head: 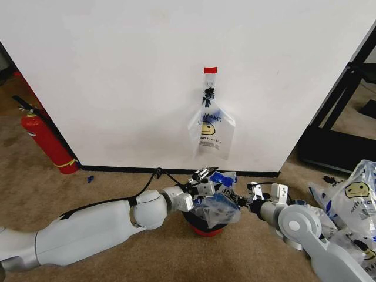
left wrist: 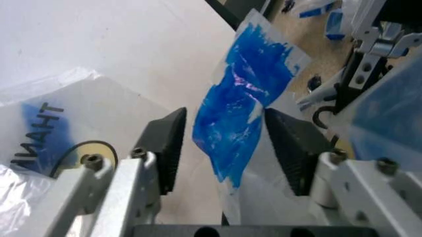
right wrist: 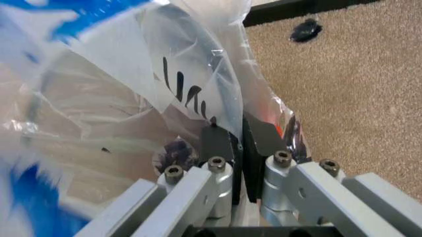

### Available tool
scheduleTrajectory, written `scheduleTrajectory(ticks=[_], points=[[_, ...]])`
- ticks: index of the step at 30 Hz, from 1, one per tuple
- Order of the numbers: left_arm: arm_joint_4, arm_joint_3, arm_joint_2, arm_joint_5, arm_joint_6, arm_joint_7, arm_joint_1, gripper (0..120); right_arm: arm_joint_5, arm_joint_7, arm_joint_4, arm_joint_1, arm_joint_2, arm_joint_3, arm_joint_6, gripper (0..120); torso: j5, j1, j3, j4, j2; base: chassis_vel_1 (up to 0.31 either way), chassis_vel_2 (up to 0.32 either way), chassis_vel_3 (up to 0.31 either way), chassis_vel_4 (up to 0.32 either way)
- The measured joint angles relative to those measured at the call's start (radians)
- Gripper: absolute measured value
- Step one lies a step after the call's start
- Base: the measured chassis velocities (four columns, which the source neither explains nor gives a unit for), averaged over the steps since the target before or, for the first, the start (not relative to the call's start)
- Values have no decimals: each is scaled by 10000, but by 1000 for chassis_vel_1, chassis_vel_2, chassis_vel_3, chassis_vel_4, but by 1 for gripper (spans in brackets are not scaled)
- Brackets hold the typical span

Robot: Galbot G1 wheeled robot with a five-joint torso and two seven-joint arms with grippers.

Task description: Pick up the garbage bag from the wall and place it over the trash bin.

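Note:
The garbage bag [head: 218, 205], crinkly and whitish with blue print, sits bunched over the trash bin [head: 205, 230], whose red base shows beneath it. My left gripper [head: 202, 174] is at the bag's far upper edge, open. In the left wrist view a blue-printed flap of the bag [left wrist: 240, 108] hangs loose between the fingers [left wrist: 165, 148]. My right gripper [head: 242, 202] is on the bag's right side, and in the right wrist view it is shut [right wrist: 237, 133] on a fold of the plastic [right wrist: 191, 94]. The wall [head: 117, 70] stands just behind.
A flat smiley bag [head: 210, 130] dangles from the black hook [head: 208, 91] under red tape [head: 210, 70]. A red fire extinguisher [head: 48, 142] leans at the left. A heap of like bags [head: 352, 205] lies at the right, behind it a black frame [head: 338, 111].

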Motion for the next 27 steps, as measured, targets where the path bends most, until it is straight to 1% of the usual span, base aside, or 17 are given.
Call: scheduleTrajectory(ticks=[1, 3, 4, 5, 9, 10, 11, 12, 13, 18, 21, 22, 25, 27], points=[[0, 0, 0, 0, 0, 0, 0, 45, 0, 0, 0, 0, 0, 0, 0, 0, 0, 0, 0, 0, 0, 0, 0, 0, 0], [0, 6, -23, -15, -12, -9, 0, 36, -6, 2, 0, -19, -25, 7, 0, 0, 0, 0, 0, 0, 0, 0, 0, 0, 0], [0, 14, -40, -21, -16, -15, 0, 34, -8, 3, 0, -25, -35, 10, -2, 0, 0, 0, 0, -1, 0, 0, 0, 0, 0], [11, 22, -57, -23, -22, -21, -1, 26, -11, 3, 0, -27, -41, 13, -2, 0, -1, 0, 0, -1, 0, 0, 0, 0, 0], [145, 60, -120, -21, -89, -34, -35, 12, -12, 4, 0, -24, -41, 8, -4, 0, 0, 0, 0, 0, 0, 0, 0, 0, 0], [145, 60, -120, -21, -89, -34, -35, 12, -12, 4, 0, -24, -41, 8, -4, 0, 0, 0, 0, 0, 0, 0, 0, 0, 0], [164, 76, -133, -20, -100, -34, -48, 8, -13, 4, 0, -24, -41, 6, -5, 0, 0, 0, 0, 0, 0, 0, 0, 0, 0], [178, 96, -148, -20, -104, -33, -66, 1, -13, 4, 4, -26, -42, 3, -5, 0, 0, 0, 0, 0, 0, 0, 0, 0, 0], [191, 114, -165, -17, -107, -31, -78, 0, -13, 3, 6, -34, -45, 3, -6, 0, 0, 0, 0, 0, 0, 0, 0, 0, 0], [254, 134, -273, -58, -109, -29, -144, 0, -21, -14, 36, -100, -67, 7, -9, 0, 0, 0, 0, 0, 0, 0, 0, 0, 0], [209, 139, -366, -692, 98, -38, -367, 0, -98, -81, 63, -199, -73, 51, -9, 0, 0, 0, 0, 0, 0, 0, 0, 0, 0], [209, 139, -366, -692, 98, -38, -367, 0, -98, -81, 63, -199, -73, 51, -9, 0, 0, 0, 0, 0, 0, 0, 0, 0, 0], [72, 159, -513, -1804, 622, -132, -682, 0, -228, -162, 112, -312, -44, 76, -8, 0, 0, 0, 0, 0, 0, 0, 0, 0, 0], [76, 170, -690, -2777, 1153, -219, -963, 0, -339, -234, 146, -388, -41, 76, -6, 0, 1, 0, 0, -1, 0, 0, 0, 0, 0]])
